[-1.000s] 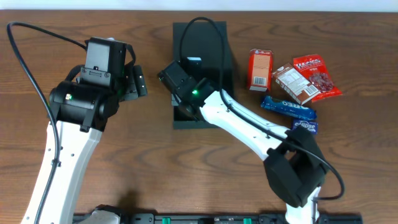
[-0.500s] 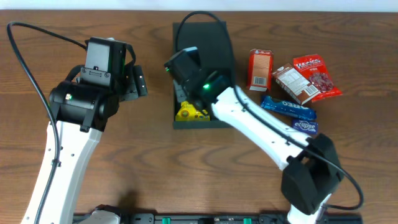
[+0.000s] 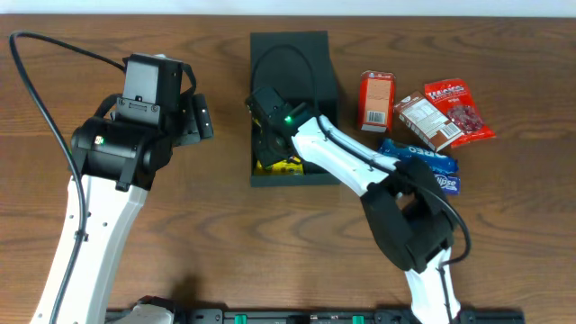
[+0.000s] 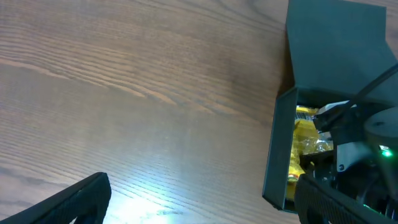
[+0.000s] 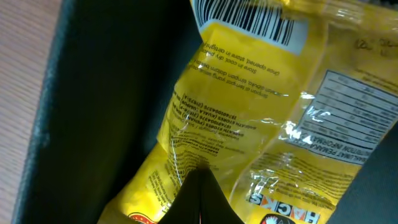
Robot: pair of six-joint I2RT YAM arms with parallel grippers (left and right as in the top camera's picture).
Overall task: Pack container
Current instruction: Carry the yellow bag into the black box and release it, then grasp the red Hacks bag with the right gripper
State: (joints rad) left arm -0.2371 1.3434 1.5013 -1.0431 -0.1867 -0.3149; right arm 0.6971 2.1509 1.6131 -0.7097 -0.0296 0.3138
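The container (image 3: 288, 49) is a dark box lying open at the table's middle back, its flap lid folded away from me. A yellow snack packet (image 3: 281, 166) lies in its near end. My right gripper (image 3: 268, 148) is down inside the box. In the right wrist view its fingers (image 5: 199, 186) are shut together, tip against the yellow packet (image 5: 249, 118), beside the dark box wall (image 5: 106, 93). My left gripper (image 3: 198, 117) hovers left of the box, open and empty (image 4: 199, 205). The left wrist view shows the box (image 4: 277, 149) and packet (image 4: 305, 134).
Right of the box lie an orange-red carton (image 3: 378, 101), a brown packet (image 3: 425, 120), a red packet (image 3: 457, 110), a blue bar (image 3: 416, 155) and a small blue packet (image 3: 445, 183). The right arm reaches over the box's front right corner.
The right gripper has come back down into the box's near end onto the yellow packet after lifting towards the lid. The left arm has not moved.
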